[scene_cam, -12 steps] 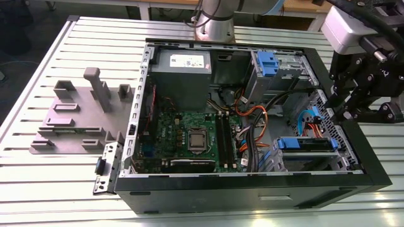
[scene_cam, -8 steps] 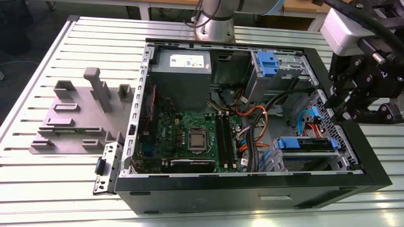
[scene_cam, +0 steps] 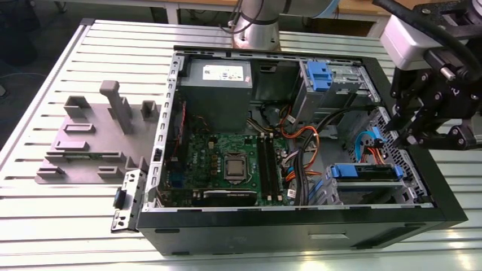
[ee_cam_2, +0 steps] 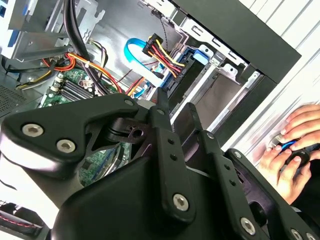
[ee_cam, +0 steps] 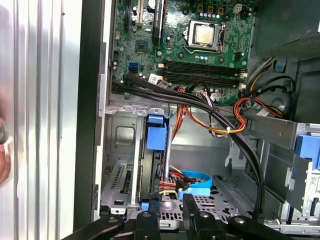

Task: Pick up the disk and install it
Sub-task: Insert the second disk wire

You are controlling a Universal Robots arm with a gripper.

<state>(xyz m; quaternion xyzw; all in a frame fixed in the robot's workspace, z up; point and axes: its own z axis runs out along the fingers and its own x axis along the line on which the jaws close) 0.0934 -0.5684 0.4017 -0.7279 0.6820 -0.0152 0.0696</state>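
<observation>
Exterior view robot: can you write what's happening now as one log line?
gripper: open, empty | position: over drive bay | disk: sitting in bay, blue carrier showing

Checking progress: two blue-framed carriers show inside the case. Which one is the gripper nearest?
The disk with the blue frame low at the exterior view's right, beside the gripper. The other blue carrier sits higher in that view, farther from it.

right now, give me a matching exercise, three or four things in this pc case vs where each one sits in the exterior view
Things:
1. gripper
2. grey power supply
3. processor socket
4. disk

Places:
A. on the green motherboard
B. case's far corner, toward the exterior view's left
C. over the case's right edge in the exterior view
D. near bay, blue carrier, cables loose beside it

Pairs: 1-C, 2-B, 3-A, 4-D
</observation>
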